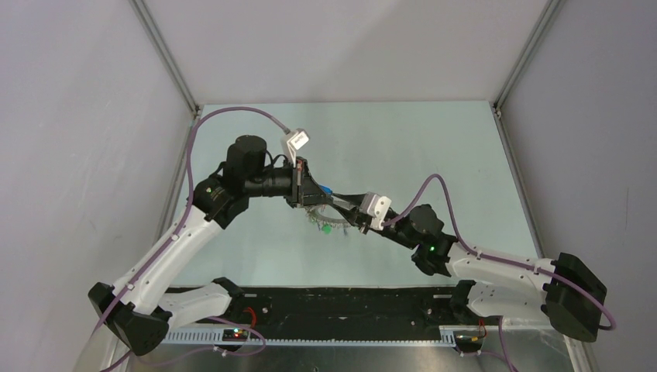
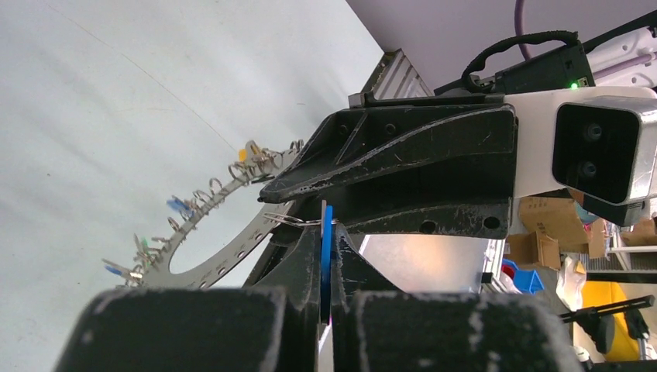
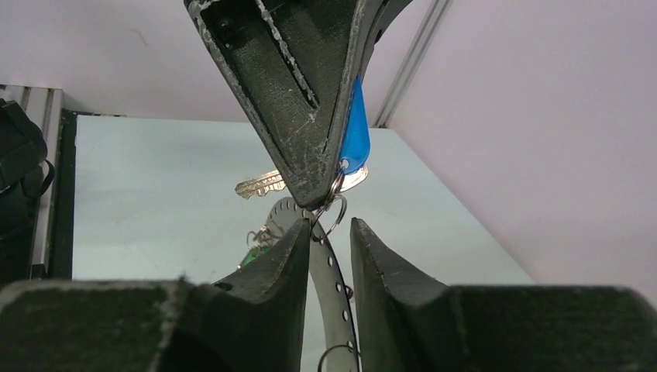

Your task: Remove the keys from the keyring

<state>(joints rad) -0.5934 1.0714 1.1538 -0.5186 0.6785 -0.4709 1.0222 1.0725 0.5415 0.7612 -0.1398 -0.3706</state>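
My left gripper [image 2: 326, 226] is shut on a blue key tag [image 2: 326, 248], held edge-on between its pads. A small split ring [image 3: 335, 213] links that tag and a silver key [image 3: 259, 184] to the keyring [image 3: 335, 291], a flat perforated metal hoop hanging above the table. My right gripper [image 3: 329, 232] straddles the hoop's band. The band lies against the left finger and a gap shows to the right finger. Several more keys [image 2: 180, 206] with coloured tags hang round the far side of the keyring [image 2: 209, 263]. From above, both grippers meet mid-table over the keyring [image 1: 325, 221].
The pale green table [image 1: 434, 155] is bounded by grey walls and aluminium posts [image 1: 166, 54]. Purple cables [image 1: 232, 110] loop over both arms. A black strip [image 1: 349, 306] runs along the near edge between the arm bases.
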